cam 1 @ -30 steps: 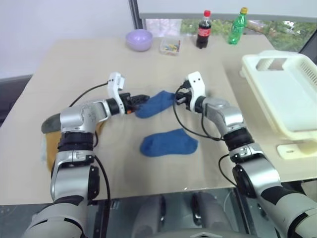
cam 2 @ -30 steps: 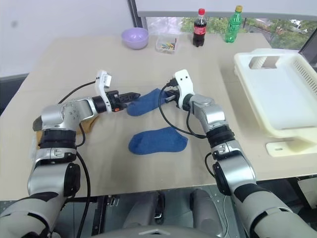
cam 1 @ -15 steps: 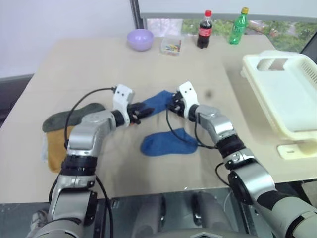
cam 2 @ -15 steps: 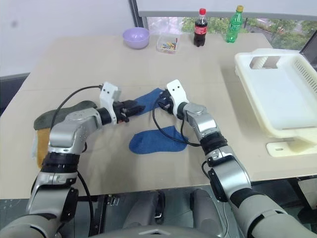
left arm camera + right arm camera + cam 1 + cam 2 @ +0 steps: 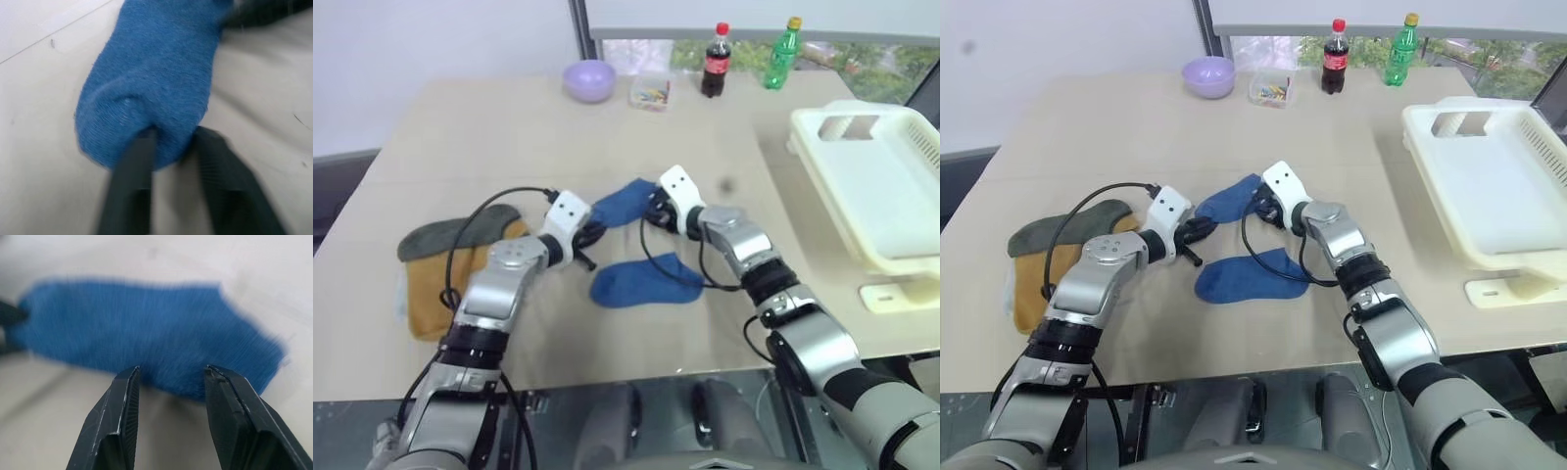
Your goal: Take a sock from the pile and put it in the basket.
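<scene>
Four socks: two blue (image 5: 644, 281), one grey-green (image 5: 445, 235), one mustard (image 5: 431, 284), partly hidden. Left gripper (image 5: 168, 147) apparently pinching upper blue sock (image 5: 156, 83); right gripper (image 5: 171, 377) jaws apart, empty.

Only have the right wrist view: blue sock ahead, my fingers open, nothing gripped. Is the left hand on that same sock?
Observer: Yes. The left hand is shut on the far blue sock, at its end toward the robot's left.
Operator: Other socks?
Observer: A second blue sock lies flat nearer the robot. A grey-green sock and a mustard sock lie off to the left.
Operator: Basket?
Observer: The basket sits at the table's right side, and no sock is visible in it.
</scene>
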Action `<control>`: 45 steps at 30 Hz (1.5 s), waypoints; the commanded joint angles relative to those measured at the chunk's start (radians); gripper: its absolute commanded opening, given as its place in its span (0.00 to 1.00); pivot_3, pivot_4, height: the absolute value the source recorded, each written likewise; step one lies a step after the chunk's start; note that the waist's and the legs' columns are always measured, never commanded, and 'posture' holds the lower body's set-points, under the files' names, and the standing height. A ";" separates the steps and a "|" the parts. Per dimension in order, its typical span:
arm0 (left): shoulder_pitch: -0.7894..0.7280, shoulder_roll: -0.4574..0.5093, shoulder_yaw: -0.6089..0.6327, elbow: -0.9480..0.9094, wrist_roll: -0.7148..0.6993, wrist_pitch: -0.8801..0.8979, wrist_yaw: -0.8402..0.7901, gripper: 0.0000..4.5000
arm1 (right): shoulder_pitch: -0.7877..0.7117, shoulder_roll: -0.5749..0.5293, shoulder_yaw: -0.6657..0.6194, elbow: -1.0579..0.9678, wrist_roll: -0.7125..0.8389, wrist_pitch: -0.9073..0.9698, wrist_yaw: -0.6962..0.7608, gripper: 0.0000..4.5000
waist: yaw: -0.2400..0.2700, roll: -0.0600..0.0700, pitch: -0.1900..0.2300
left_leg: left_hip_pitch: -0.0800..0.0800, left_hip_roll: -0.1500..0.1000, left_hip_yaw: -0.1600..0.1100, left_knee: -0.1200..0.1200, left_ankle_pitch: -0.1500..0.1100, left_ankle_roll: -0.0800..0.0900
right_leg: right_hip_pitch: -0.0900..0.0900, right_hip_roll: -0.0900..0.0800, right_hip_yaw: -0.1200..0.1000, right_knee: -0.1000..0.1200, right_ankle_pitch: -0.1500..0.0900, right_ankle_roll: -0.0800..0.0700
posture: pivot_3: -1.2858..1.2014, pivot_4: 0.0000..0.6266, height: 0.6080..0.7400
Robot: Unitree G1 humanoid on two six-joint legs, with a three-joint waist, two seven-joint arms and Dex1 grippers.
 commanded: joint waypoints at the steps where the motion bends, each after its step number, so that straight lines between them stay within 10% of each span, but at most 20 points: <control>1: -0.010 -0.001 0.010 0.044 -0.011 -0.025 -0.041 0.00 | -0.052 0.007 -0.001 0.093 -0.023 -0.062 0.010 0.18 | -0.001 0.000 0.000 | 0.006 0.000 0.000 -0.001 0.000 0.000 | 0.006 0.000 0.000 -0.001 0.000 0.000 | 0.52 0.24 1.00; 4: -0.001 0.014 0.026 0.030 -0.033 -0.044 -0.089 0.00 | -0.050 -0.007 -0.014 0.080 -0.019 -0.059 0.031 0.01 | -0.001 0.000 0.000 | 0.011 0.001 0.000 -0.003 0.000 0.000 | 0.010 0.000 0.000 -0.003 0.000 0.000 | 0.52 0.24 1.00; 17: 0.064 0.124 0.016 -0.070 -0.092 -0.198 -0.384 0.00 | 0.319 -0.226 0.091 -0.857 0.049 0.458 0.205 0.01 | 0.005 0.000 0.000 | 0.008 0.000 -0.002 -0.008 0.000 0.000 | 0.009 -0.006 -0.002 -0.010 0.000 0.000 | 0.52 0.24 1.00; 19: 0.063 0.132 0.009 -0.067 -0.087 -0.186 -0.402 0.00 | 0.344 -0.233 0.108 -0.897 0.044 0.474 0.186 0.14 | 0.002 0.000 0.000 | 0.008 0.001 -0.001 -0.008 0.000 0.000 | 0.009 -0.005 -0.003 -0.010 0.000 0.000 | 0.52 0.24 1.00; 25: 0.066 0.093 0.075 -0.081 -0.132 -0.114 -0.322 0.56 | 0.371 -0.219 0.060 -1.024 0.090 0.581 0.132 0.68 | 0.006 0.000 0.000 | 0.008 0.001 -0.001 -0.009 0.000 0.000 | 0.010 0.000 -0.003 -0.011 0.000 0.000 | 0.52 0.24 1.00; 39: 0.109 -0.025 0.131 -0.160 -0.171 0.156 -0.021 0.56 | 0.258 -0.194 -0.003 -0.632 0.067 0.357 0.021 0.68 | 0.008 -0.001 0.001 | 0.008 0.001 -0.001 -0.010 0.000 0.000 | 0.011 0.001 -0.002 -0.015 0.000 0.000 | 0.52 0.24 1.00; 45: 0.106 -0.059 0.126 -0.155 -0.187 0.157 -0.017 0.23 | 0.228 -0.217 0.021 -0.566 0.061 0.293 0.083 0.25 | 0.006 -0.001 0.001 | 0.009 0.001 -0.001 -0.012 0.000 0.000 | 0.011 0.001 -0.002 -0.015 0.000 0.000 | 0.52 0.24 1.00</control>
